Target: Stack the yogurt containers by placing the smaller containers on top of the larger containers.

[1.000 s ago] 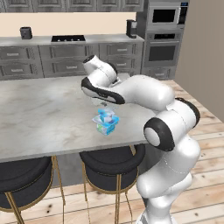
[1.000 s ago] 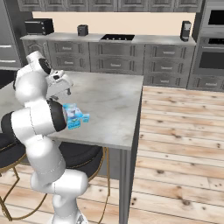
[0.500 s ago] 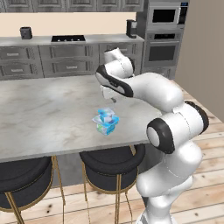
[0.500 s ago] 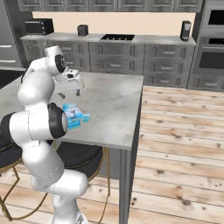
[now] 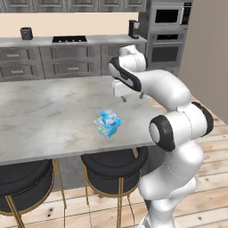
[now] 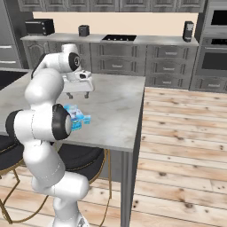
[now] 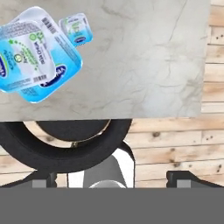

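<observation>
Two black stools (image 5: 116, 162) under counter (image 5: 49, 116); yogurt stack (image 5: 108, 123) near edge.

No legible text. Large yogurt pack (image 7: 33, 52): lid carries green-blue print, barcode strips, dark blue oval logo, all too blurred to read. Small yogurt cup (image 7: 76, 29): similar tiny marks, dark oval, unreadable

A grey marble counter (image 5: 49, 116) stands on a light wood plank floor (image 6: 177, 146). Two black round stools (image 5: 113, 162) with brass legs sit under its near edge. Behind, grey cabinets (image 5: 49, 60) carry a cooktop (image 5: 69, 39); wall ovens (image 5: 167, 31) stand at the right, against a beige wall (image 5: 67, 24).
</observation>
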You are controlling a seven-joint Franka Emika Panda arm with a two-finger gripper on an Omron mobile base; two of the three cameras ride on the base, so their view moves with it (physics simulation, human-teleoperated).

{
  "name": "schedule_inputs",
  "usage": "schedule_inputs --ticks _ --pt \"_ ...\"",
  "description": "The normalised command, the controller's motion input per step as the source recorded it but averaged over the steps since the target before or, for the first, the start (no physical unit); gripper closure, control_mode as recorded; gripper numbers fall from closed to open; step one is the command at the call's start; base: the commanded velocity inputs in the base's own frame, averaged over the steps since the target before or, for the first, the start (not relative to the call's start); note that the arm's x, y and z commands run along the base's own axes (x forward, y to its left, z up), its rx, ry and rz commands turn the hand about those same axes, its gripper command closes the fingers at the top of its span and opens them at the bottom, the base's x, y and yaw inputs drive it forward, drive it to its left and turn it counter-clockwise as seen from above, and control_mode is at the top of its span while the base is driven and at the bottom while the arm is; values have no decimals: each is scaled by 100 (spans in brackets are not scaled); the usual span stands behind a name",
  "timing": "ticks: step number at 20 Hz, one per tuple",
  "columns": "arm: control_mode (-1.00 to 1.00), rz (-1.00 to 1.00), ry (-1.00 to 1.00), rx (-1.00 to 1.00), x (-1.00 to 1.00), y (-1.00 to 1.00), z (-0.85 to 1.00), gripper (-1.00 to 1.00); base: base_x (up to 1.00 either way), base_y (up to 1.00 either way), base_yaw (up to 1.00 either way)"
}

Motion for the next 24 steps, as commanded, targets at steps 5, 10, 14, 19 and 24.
schedule_inputs --ticks 5,10,14,19,24 --pt "-100 0 7 7 0 -17 5 -100 0 0 0" --pt "-100 0 2 7 0 -21 5 -100 0 0 0" --pt "-100 0 0 7 -3 -33 3 -100 0 0 0" --pt "-100 -1 0 9 0 -19 0 -100 0 0 0" --pt "-100 -8 0 8 1 -16 -2 -100 0 0 0"
